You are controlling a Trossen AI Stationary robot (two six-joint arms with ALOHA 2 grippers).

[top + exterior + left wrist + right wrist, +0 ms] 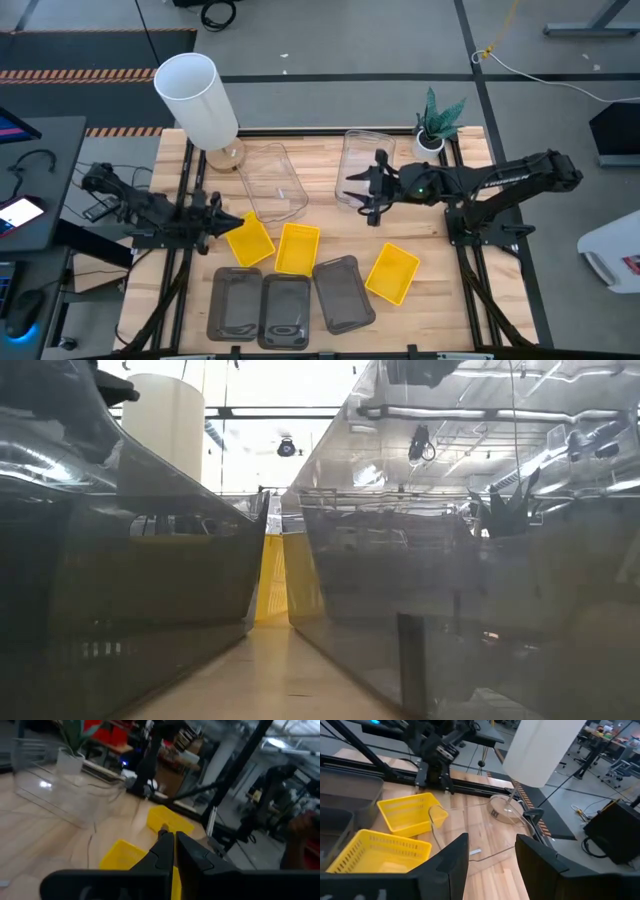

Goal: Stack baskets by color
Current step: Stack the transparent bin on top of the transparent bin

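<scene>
Three yellow baskets (250, 240), (297, 248), (392, 272) and three dark grey baskets (235, 303), (285, 310), (343, 292) lie on the wooden table, each flat on its base and none stacked. Two clear baskets (272, 180), (365, 165) stand farther back. My left gripper (222, 222) (171, 839) is shut and empty, just left of the leftmost yellow basket (125, 860). My right gripper (368, 197) (490, 865) hovers open above the near left corner of the right clear basket, facing the left clear basket (470, 832).
A tall white cylinder (200, 100) stands at the back left, close to the left clear basket. A small potted plant (438, 122) sits at the back right. In the low view the grey baskets (150, 590) fill the picture. Bare wood shows in the middle, between the baskets.
</scene>
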